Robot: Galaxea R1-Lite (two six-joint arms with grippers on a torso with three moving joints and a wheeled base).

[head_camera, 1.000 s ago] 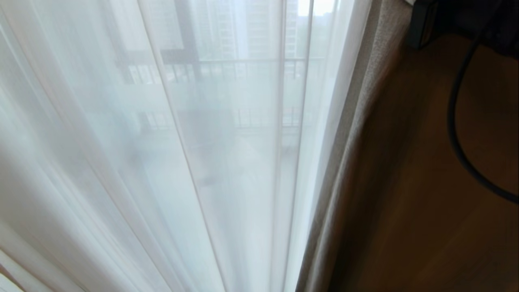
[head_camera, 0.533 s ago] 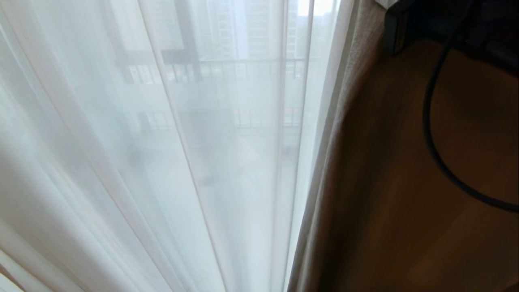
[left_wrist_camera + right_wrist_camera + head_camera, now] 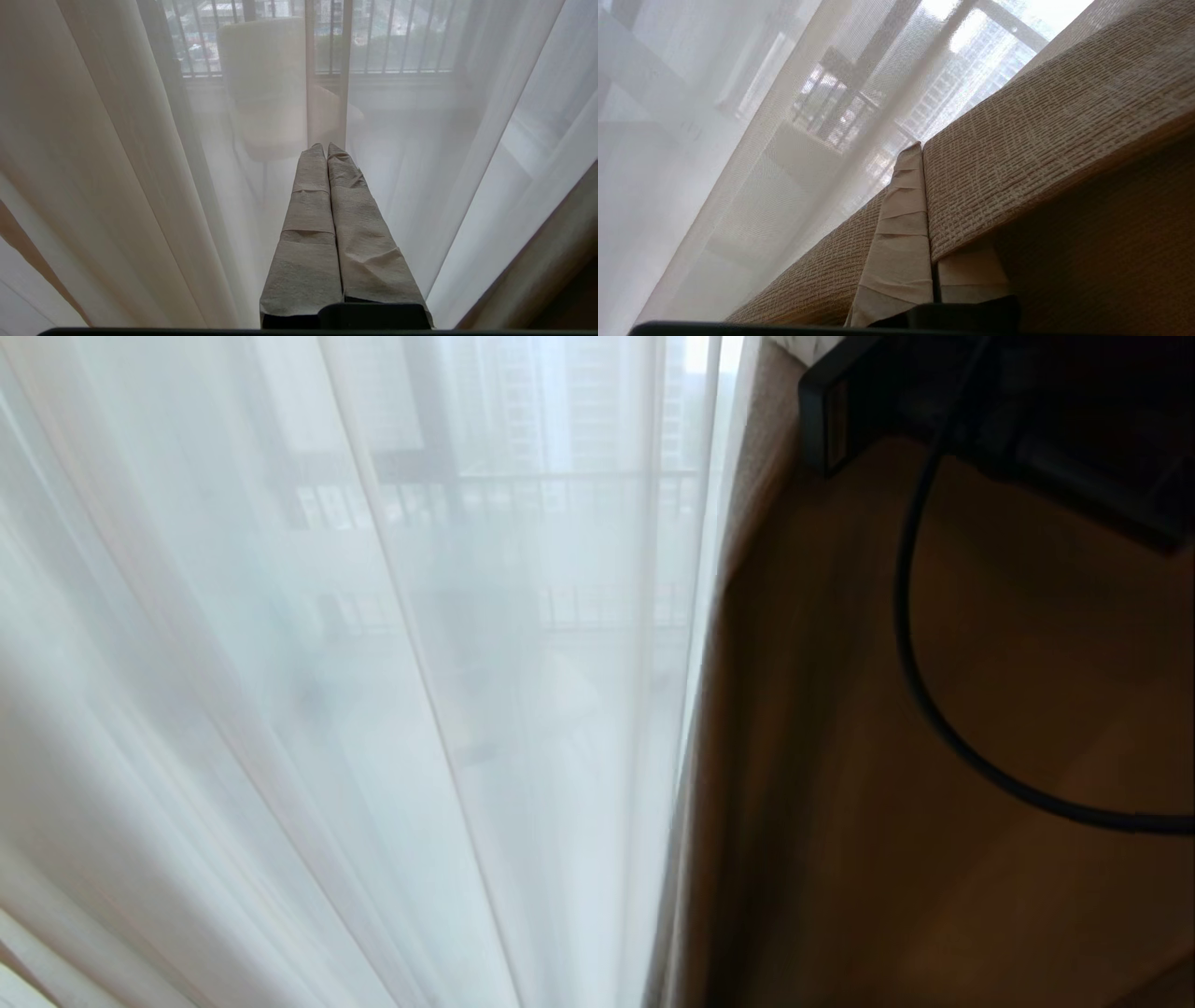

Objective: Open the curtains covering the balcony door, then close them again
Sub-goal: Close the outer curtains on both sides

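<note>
Only the right wrist view shows the right gripper clamped on the edge of the beige drape, while in the head view the sheer fills the left, the drape's dark fold the right, and in the left wrist view the left gripper is seen closed, empty, before the sheer.

A high-rise home: floor-length sheer white voile curtains and a woven beige drape hang before a railed balcony facing tall apartment towers.
</note>
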